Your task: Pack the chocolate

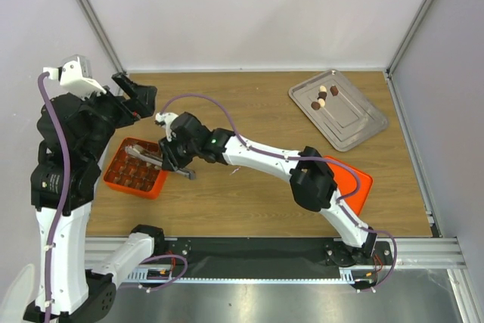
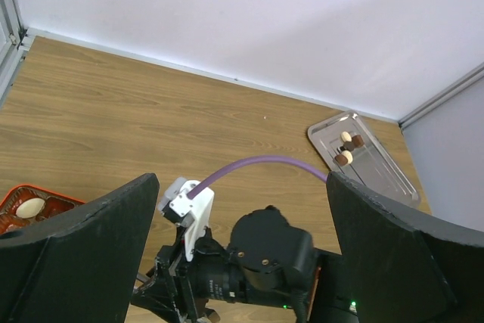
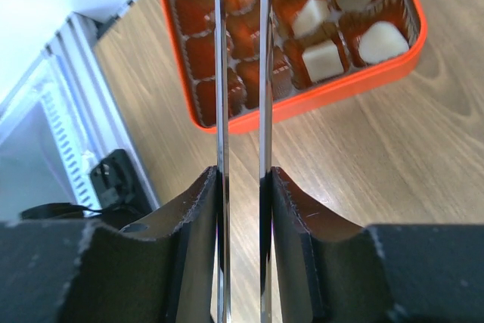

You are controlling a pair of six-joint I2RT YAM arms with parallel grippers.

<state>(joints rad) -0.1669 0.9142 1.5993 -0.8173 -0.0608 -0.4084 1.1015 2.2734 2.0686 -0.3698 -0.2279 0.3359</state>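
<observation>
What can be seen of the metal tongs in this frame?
The tongs are two thin, shiny metal strips running side by side with a narrow gap between them. The right claw is shut on them, pressing each strip from outside. They reach out over the orange box and its chocolates. Their tips run past the wrist picture's top edge, so whether they hold a piece cannot be told.
</observation>
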